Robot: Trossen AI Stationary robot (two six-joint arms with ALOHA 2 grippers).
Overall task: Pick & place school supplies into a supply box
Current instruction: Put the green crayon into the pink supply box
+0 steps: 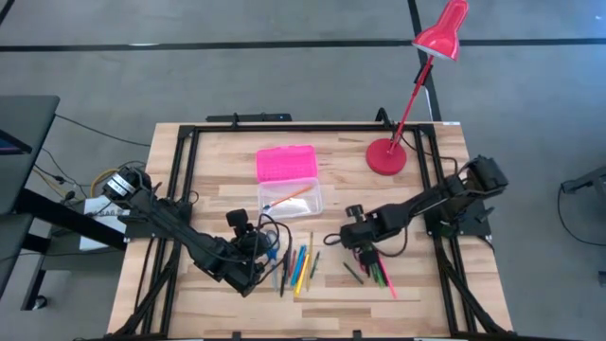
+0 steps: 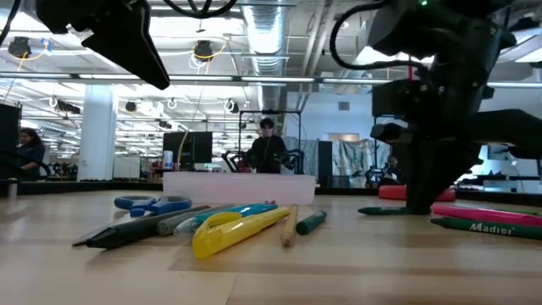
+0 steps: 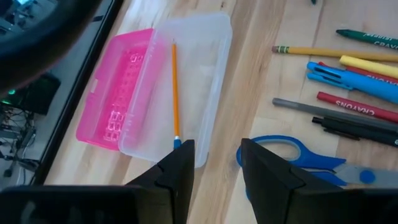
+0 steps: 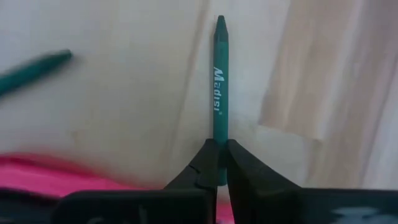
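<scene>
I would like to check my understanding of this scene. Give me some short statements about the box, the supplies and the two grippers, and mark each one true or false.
1. The supply box lies open, its pink lid folded back. True.
2. The box is empty. False: one orange pencil lies in the clear base.
3. The right gripper is shut on a green crayon. True.
4. The left gripper holds the blue scissors. False: its fingers are open and empty, with the scissors on the table beside them.
5. The red lamp stands on the table's left side. False: its base is at the far right, beyond the right arm.
</scene>
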